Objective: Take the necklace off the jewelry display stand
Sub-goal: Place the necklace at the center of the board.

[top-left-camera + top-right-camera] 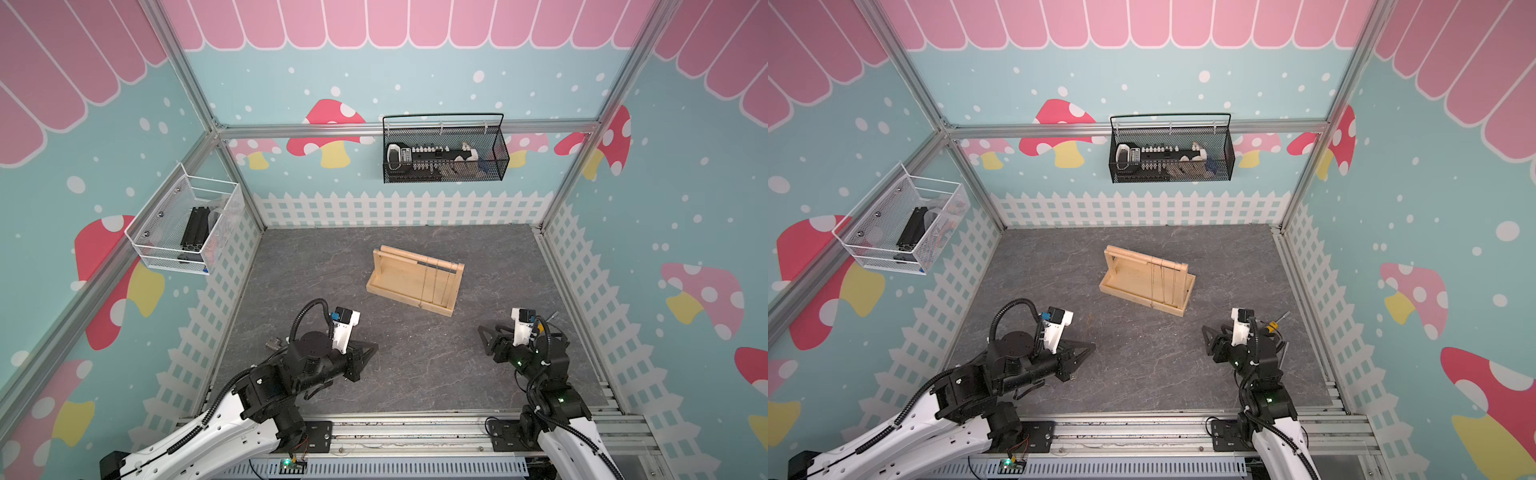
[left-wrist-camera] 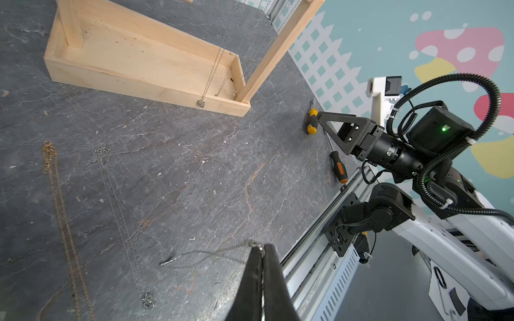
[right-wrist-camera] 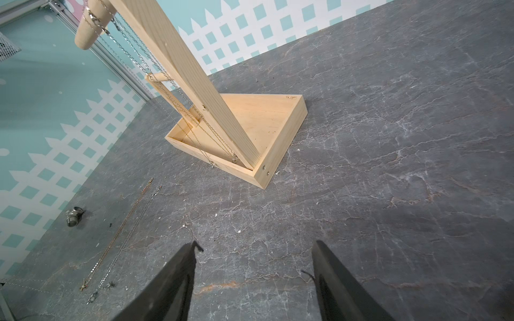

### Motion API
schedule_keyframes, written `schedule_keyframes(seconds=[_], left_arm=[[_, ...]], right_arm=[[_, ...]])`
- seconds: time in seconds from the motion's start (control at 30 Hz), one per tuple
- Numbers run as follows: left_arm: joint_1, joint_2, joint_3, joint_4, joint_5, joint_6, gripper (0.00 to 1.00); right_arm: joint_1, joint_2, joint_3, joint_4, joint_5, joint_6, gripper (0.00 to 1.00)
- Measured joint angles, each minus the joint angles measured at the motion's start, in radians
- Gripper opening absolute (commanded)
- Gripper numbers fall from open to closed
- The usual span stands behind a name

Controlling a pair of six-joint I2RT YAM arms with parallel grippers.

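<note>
The left hand (image 2: 261, 248), clenched on a silver necklace (image 2: 205, 254) by the desk's (image 2: 194, 166) near edge, well apart from the centrally placed jewelry display stand (image 2: 125, 80), should lay it flat, clear of the neighbouring chains (image 2: 122, 225); the right hand (image 3: 256, 242) is spread wide, empty.

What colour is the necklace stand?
The stand is pale bare wood, clearest in the right wrist view.

Grey tabletop (image 1: 415, 374) w/ wood stand (image 1: 399, 278), loose necklaces (image 2: 122, 222), 2 screwdrivers (image 2: 339, 170).

The pale wooden jewelry display stand (image 1: 395, 278) stands upright, chains (image 1: 434, 282) hanging from its rail near one end. A silver necklace (image 2: 205, 254) lies off the stand, pinched by the left gripper (image 2: 261, 247).
</note>
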Motion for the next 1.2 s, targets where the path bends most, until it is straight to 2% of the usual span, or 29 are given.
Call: schedule_keyframes(seconds=[1.2], left_arm=[[-0.024, -0.093, -0.042, 0.023, 0.056, 0.0, 0.0]], right_arm=[[0.0, -0.01, 0.0, -0.002, 0.001, 0.0, 0.68]])
